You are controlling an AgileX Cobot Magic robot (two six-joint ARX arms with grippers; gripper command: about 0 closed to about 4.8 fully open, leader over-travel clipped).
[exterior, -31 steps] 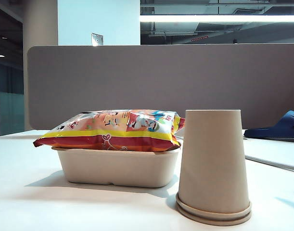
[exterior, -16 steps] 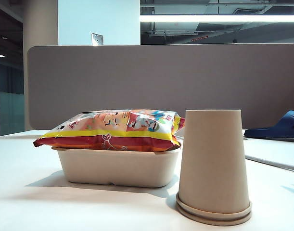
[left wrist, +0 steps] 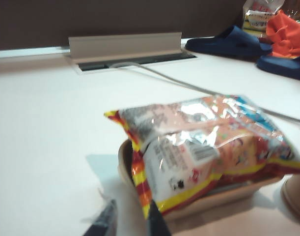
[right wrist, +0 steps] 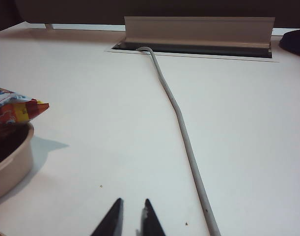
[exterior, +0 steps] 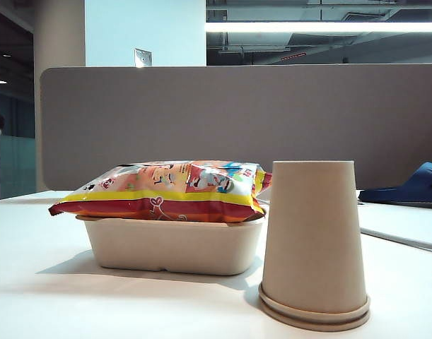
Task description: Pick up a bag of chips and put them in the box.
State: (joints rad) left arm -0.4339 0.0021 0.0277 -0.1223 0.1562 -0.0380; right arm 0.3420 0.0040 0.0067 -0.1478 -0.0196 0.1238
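— Two grippers, both clear of the load? Left first.

— Left gripper (left wrist: 132,223): fingers drawn together on nothing, well above the white table (exterior: 32,296), well short of the bag.

— Right?

— Right gripper (right wrist: 131,219): tips nearly together, narrow gap, empty; over bare table next to a grey cable (right wrist: 181,132).

— Bag of chips?

— Bag of chips (exterior: 162,189) lies flat across the box (exterior: 173,247), ends overhanging the rim. Upside-down paper cup (exterior: 314,244) stands just beside the box, on the right in the exterior view. Blue slipper (exterior: 410,187) well behind.
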